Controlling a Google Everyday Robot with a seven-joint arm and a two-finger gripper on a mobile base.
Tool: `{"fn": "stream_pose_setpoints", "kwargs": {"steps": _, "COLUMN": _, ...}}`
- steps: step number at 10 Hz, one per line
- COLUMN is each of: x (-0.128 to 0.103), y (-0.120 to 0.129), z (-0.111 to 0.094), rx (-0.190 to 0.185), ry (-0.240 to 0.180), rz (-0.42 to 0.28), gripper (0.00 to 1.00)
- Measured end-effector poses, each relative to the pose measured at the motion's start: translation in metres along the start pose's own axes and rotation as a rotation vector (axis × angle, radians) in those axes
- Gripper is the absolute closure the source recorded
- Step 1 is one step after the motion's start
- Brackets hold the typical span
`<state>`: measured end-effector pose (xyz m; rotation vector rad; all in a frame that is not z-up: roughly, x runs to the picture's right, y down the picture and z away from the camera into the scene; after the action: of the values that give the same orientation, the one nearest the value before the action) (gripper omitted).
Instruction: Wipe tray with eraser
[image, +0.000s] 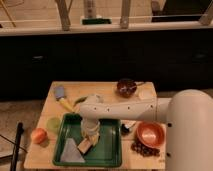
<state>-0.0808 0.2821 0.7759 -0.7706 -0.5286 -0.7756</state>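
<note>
Near the middle of the tray (112, 150) on the bench (107, 90), the eraser (84, 145) is pinched by the jaws of the gripper (89, 136), beside a pale sheet (71, 150).

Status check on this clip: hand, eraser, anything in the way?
Hand low inside tray, at eraser. Pale sheet lies beside eraser in tray.

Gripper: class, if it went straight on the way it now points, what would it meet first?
The gripper points down into the green tray. The tan eraser just beneath it probably comes first, then the tray floor. Whether they already touch cannot be judged.
</note>
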Motion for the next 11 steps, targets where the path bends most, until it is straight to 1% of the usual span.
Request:
{"fn": "stream_pose_setpoints", "kwargs": {"steps": 2, "x": 0.007, "y": 0.028, "z": -0.015, "rx": 0.009, "ry": 0.017, "rz": 0.024, "gripper": 1.00}}
{"fn": "stream_pose_setpoints", "kwargs": {"steps": 4, "x": 0.021, "y": 0.044, "z": -0.024, "rx": 0.032, "ry": 0.030, "rz": 0.066, "gripper": 1.00}}
{"fn": "stream_pose_setpoints", "kwargs": {"steps": 5, "x": 0.034, "y": 0.044, "z": -0.028, "rx": 0.046, "ry": 0.041, "rz": 0.089, "gripper": 1.00}}
{"fn": "stream_pose_setpoints", "kwargs": {"steps": 8, "x": 0.065, "y": 0.027, "z": -0.040, "rx": 0.085, "ry": 0.064, "rz": 0.114, "gripper": 1.00}}
{"fn": "stream_pose_setpoints", "kwargs": {"steps": 10, "x": 0.067, "y": 0.014, "z": -0.045, "rx": 0.098, "ry": 0.071, "rz": 0.101, "gripper": 1.00}}
{"fn": "stream_pose_setpoints", "kwargs": {"steps": 11, "x": 0.062, "y": 0.002, "z": -0.044, "rx": 0.098, "ry": 0.072, "rz": 0.078, "gripper": 1.00}}
